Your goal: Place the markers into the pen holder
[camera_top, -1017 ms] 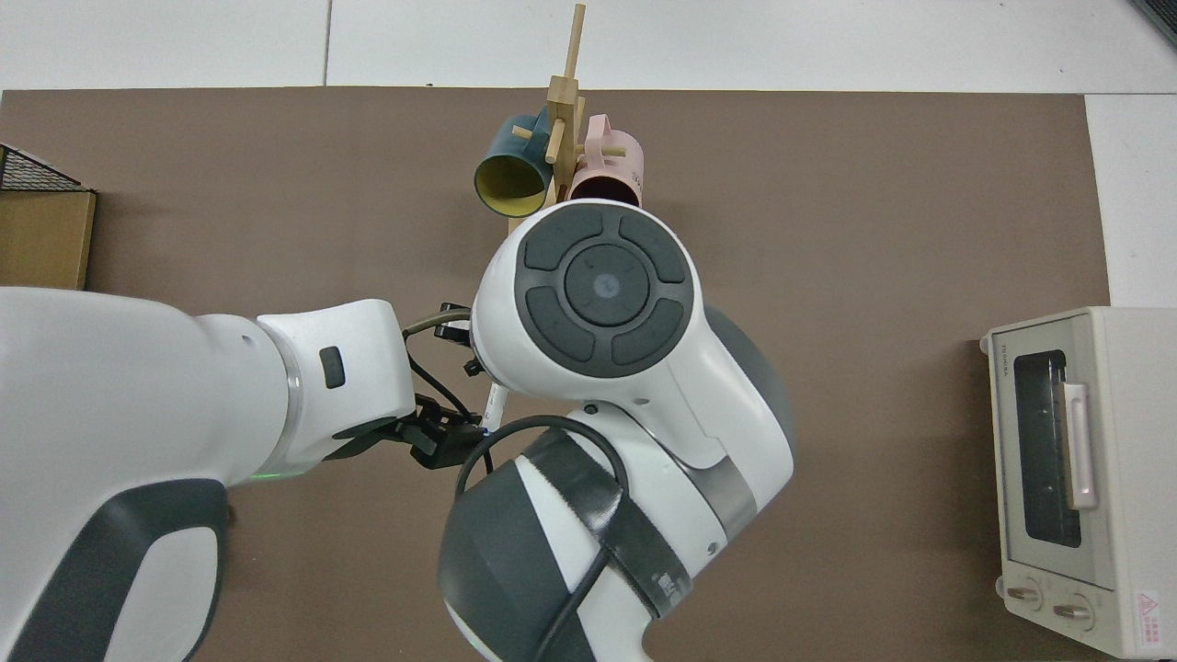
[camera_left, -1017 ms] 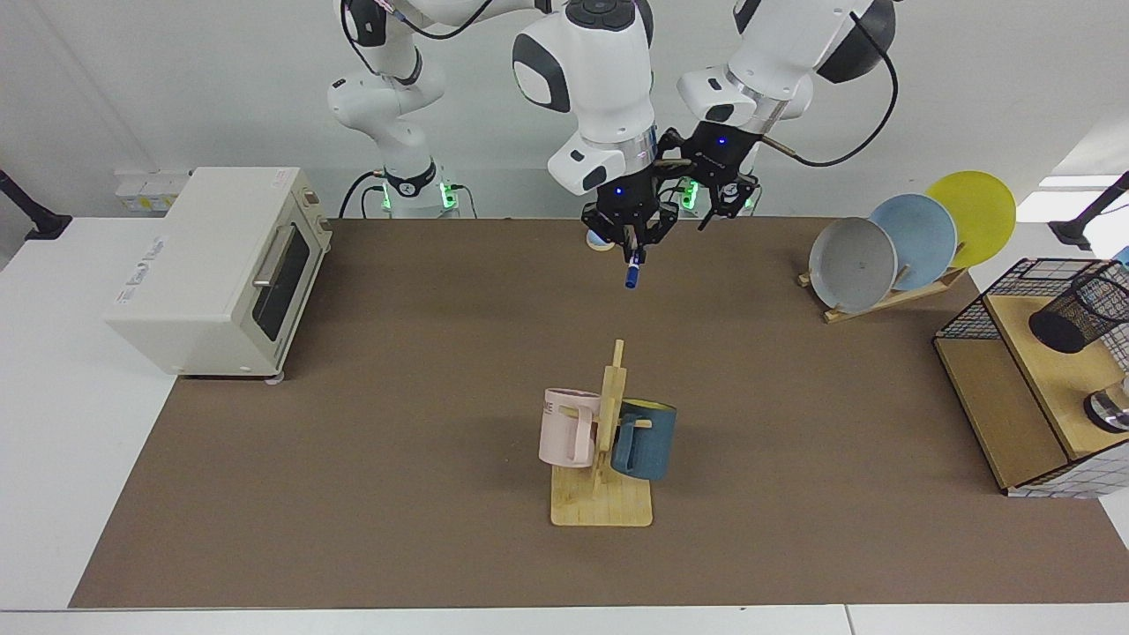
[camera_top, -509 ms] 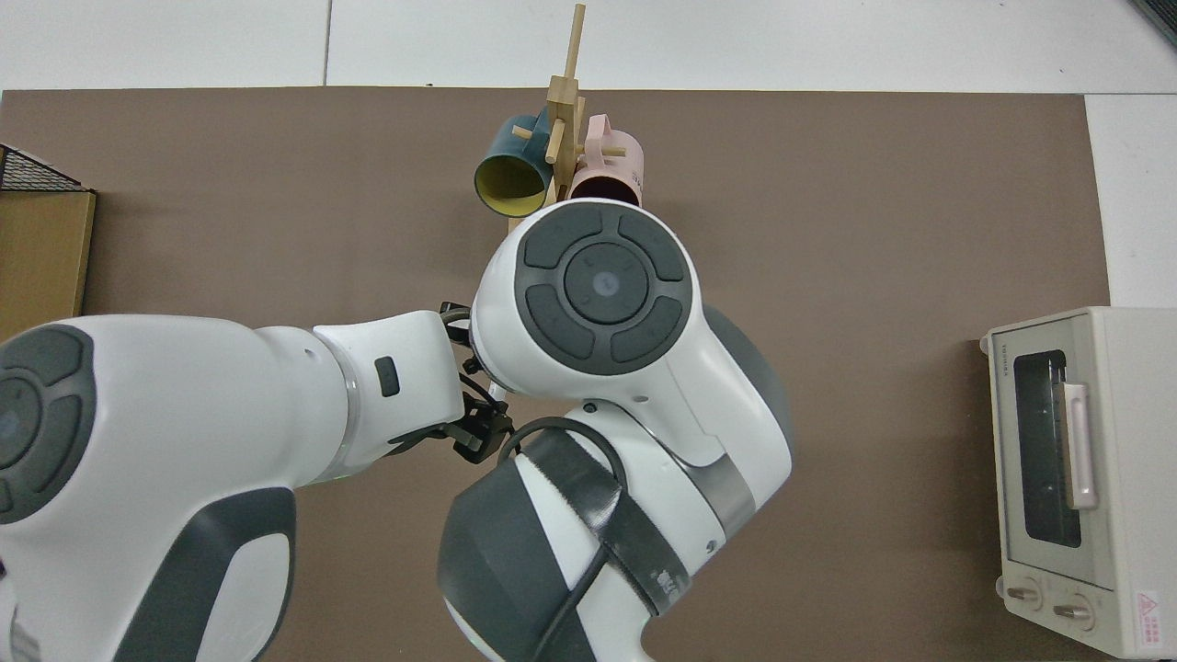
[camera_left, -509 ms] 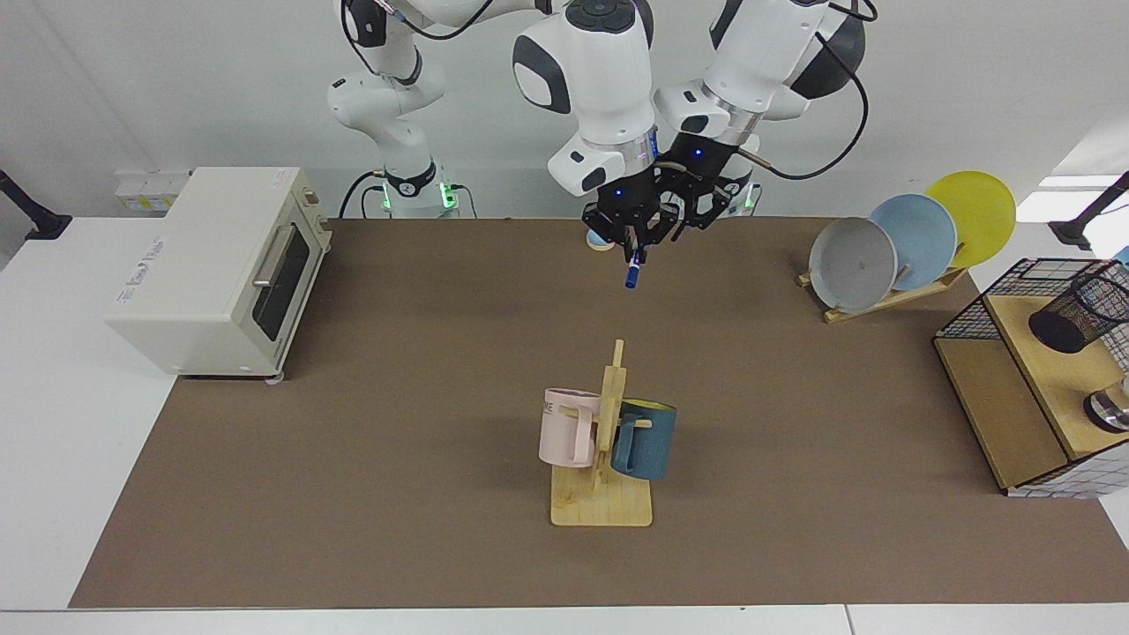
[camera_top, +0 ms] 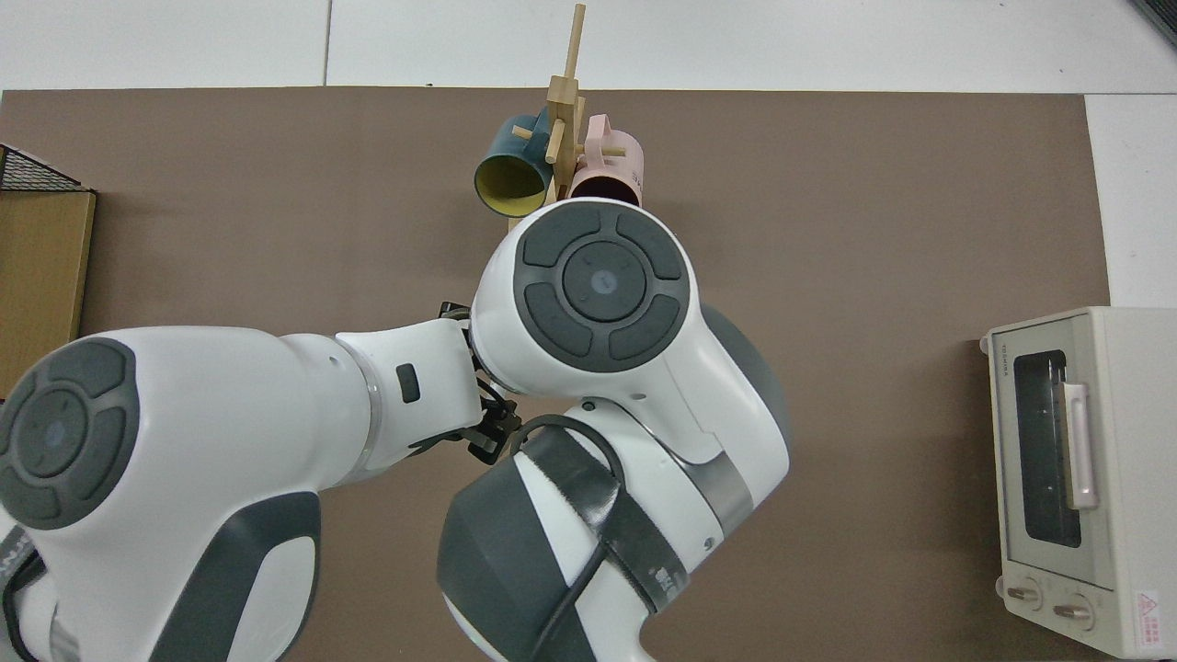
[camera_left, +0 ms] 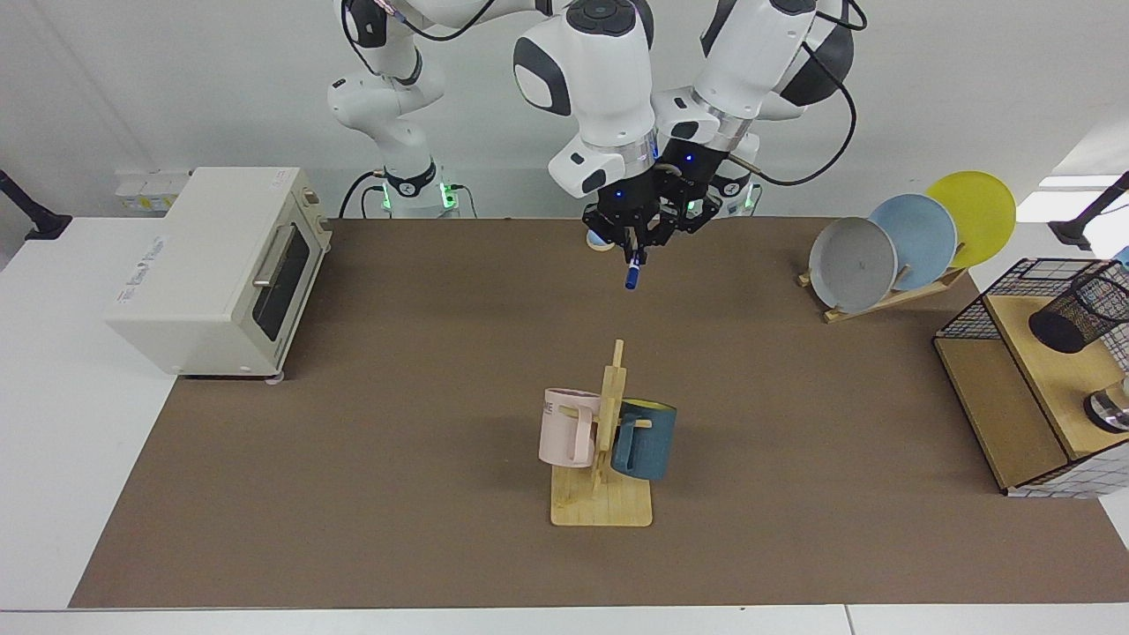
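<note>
Facing view: the right end effector (camera_left: 631, 240) hangs above the counter's (camera_left: 370, 370) far edge near its middle, clenched on the marker (camera_left: 631, 269), which points down with its blue end lowest, clear of the surface. Over the last second the left end effector (camera_left: 684, 214) has swung in from the side and now sits just beside the right one; whether its fingers are spread I cannot tell. This looks like a handover being set up. The pen holder (camera_left: 1074, 315) lies well apart, on the wooden shelf of the wire basket (camera_left: 988, 304) at the counter's edge on the left arm's side.

Top view: the left arm has slid in against the right arm's wrist, and the fingers of one end effector show between them, but the marker is hidden.
</note>
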Motion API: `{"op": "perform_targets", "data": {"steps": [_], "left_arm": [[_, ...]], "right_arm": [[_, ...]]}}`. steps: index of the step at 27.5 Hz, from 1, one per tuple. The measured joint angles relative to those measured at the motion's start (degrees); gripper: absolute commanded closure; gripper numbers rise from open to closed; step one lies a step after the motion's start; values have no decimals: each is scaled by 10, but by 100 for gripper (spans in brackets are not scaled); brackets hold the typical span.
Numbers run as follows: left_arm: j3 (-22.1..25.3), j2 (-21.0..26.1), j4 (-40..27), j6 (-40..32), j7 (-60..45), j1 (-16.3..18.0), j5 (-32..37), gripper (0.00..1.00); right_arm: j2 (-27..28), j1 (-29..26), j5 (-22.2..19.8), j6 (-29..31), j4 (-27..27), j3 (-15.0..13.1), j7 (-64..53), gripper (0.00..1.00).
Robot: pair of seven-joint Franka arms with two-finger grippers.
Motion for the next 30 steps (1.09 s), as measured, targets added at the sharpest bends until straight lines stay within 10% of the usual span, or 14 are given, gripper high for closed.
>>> {"op": "perform_targets", "data": {"steps": [30], "left_arm": [[-4, 1, -8, 20, -5, -3, -2, 53]], "right_arm": [[2, -1, 11, 2, 0, -2, 18, 100]]}}
